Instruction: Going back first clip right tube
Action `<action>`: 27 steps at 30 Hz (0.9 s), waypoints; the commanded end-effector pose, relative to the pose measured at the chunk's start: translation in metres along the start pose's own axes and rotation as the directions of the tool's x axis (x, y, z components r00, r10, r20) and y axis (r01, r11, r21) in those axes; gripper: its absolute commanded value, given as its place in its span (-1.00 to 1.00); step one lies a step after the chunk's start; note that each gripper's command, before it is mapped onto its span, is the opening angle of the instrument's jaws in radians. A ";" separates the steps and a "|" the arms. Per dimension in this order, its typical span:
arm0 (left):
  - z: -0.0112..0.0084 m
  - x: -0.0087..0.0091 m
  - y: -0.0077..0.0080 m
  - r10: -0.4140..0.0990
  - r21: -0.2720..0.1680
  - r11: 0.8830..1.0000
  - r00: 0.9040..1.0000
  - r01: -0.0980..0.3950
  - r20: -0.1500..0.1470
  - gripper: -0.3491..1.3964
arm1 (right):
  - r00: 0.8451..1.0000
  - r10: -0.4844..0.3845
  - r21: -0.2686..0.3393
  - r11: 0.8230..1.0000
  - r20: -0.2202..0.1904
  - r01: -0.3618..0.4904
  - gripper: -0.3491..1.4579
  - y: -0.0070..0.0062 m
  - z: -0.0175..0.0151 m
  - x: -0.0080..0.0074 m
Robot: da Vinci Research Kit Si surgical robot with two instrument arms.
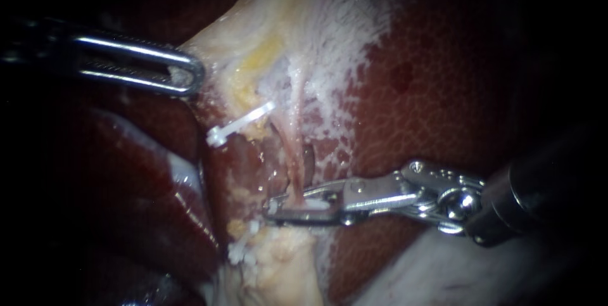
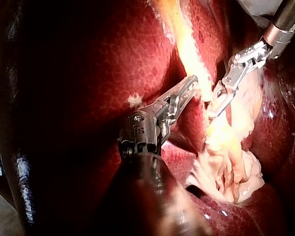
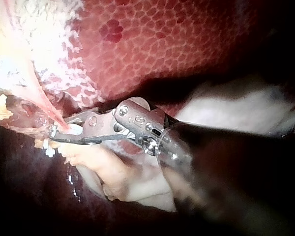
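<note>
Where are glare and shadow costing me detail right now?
Endoscope view: light pools mid-scene; the left instrument sinks into shadow along its shaft, glints run along the right instrument, yet the clip reads clearly. Left wrist view: the pale tissue ahead of the left instrument is burnt out by glare, and the liver darkens away from it. Right wrist view: the right instrument's shaft lies in deep shadow.

A tube (image 1: 289, 154) runs down into the right instrument (image 1: 273, 208); a clip (image 1: 242, 122) lies up-left of it, below the left instrument (image 1: 190, 76).
</note>
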 end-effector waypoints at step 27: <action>0.0002 0.0002 0.0000 0.001 -0.001 1.000 1.000 -0.001 0.000 -1.00 | 0.998 -0.066 0.022 0.998 -0.006 0.066 -0.42 -0.0002 0.0013 0.0003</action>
